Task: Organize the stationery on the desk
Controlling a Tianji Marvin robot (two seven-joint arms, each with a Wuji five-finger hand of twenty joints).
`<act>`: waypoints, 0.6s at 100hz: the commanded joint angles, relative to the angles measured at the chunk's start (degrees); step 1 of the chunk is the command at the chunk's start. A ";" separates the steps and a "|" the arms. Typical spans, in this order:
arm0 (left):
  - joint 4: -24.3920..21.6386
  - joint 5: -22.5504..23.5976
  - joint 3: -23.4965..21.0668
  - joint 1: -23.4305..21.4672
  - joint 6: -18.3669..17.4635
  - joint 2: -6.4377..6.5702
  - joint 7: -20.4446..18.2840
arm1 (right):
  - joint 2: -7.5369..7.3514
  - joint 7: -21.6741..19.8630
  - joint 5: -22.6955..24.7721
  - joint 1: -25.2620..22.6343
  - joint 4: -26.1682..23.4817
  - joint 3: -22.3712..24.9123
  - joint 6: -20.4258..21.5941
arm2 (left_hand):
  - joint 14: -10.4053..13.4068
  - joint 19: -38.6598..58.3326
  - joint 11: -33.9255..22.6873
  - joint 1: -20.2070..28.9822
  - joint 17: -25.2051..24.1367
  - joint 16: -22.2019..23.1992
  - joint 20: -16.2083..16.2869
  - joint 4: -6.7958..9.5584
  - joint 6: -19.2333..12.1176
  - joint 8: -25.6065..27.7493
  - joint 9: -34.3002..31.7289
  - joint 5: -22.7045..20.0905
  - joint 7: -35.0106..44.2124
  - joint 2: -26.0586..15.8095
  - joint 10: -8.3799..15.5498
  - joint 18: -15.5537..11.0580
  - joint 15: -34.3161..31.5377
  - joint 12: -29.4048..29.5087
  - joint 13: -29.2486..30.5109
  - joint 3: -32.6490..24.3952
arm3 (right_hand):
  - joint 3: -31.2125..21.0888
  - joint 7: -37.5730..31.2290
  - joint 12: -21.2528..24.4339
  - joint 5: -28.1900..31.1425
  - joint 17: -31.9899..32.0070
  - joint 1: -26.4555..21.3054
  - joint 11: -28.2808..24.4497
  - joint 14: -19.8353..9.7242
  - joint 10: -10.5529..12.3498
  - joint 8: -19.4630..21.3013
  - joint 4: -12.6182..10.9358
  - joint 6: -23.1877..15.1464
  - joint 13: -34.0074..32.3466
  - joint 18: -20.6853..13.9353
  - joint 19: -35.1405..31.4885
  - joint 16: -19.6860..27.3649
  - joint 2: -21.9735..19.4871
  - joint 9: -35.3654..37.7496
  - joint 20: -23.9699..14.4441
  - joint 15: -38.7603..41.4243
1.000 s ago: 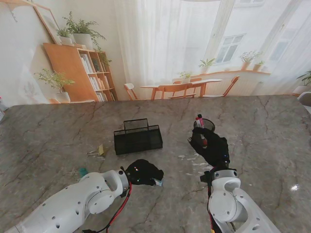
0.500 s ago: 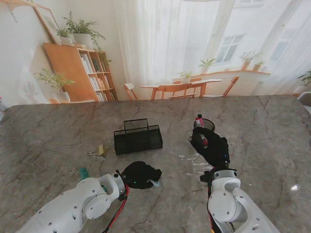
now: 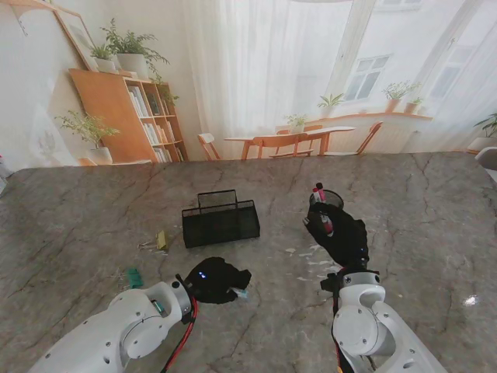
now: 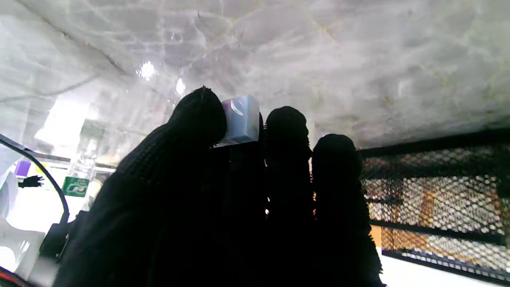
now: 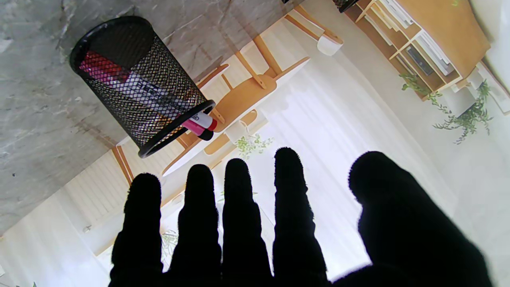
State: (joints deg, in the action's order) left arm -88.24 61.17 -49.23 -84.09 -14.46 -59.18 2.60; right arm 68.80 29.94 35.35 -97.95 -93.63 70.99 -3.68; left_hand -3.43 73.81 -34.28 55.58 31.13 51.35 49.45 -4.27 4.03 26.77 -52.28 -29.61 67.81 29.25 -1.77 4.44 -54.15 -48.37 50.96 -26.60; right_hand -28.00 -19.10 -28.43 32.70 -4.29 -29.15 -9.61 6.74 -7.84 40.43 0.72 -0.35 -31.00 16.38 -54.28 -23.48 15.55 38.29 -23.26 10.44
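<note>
My left hand [image 3: 216, 280] in its black glove rests low over the table, nearer to me than the black mesh tray [image 3: 220, 221]. Its fingers [image 4: 203, 119] are shut on a small pale blue block [image 4: 240, 120], whose tip shows at the hand's edge [image 3: 241, 294]. The tray's mesh wall [image 4: 434, 203] stands close beside this hand. My right hand [image 3: 338, 233] hovers just nearer to me than the black mesh pen cup [image 3: 327, 200], open, its fingers [image 5: 237, 187] straight and holding nothing. Pink and red markers [image 5: 198, 121] stick out of the cup [image 5: 139, 87].
A yellow-and-metal clip [image 3: 158, 241] lies left of the tray. A small green item [image 3: 133, 277] sits near my left forearm. White scraps [image 3: 312, 261] are scattered on the marble beside my right wrist.
My left arm has drawn back towards me and to the left, carrying the pale blue block with it. The right hand has barely moved.
</note>
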 commanded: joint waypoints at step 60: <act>-15.06 13.55 -19.62 -9.57 -2.03 0.91 -2.33 | 0.10 -1.05 -0.76 0.48 1.07 0.39 1.46 | 0.17 0.61 -1.35 3.60 -0.58 -0.64 1.69 2.54 -2.99 0.16 -3.99 -1.57 3.13 -0.92 1.45 -2.24 0.39 -1.01 -0.16 -1.69 | 1.41 -0.61 -0.95 1.04 0.11 -0.23 -0.49 -0.29 0.00 0.98 0.49 -0.37 -0.46 0.31 -0.96 -0.79 -1.93 0.66 -0.76 -0.05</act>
State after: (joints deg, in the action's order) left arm -103.12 74.23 -67.82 -94.13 -15.96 -58.96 0.92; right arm 68.82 29.61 34.77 -97.50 -92.76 71.32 -2.53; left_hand -3.44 73.81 -33.52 55.58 31.13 51.06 49.47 -4.27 4.02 26.77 -52.78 -29.60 67.81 29.26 -1.77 4.36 -53.91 -48.37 51.07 -26.46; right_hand -28.00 -19.11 -28.43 32.70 -4.30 -29.15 -9.61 6.74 -7.86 40.44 0.72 -0.35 -31.00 16.39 -54.30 -23.48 15.54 38.31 -23.26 10.51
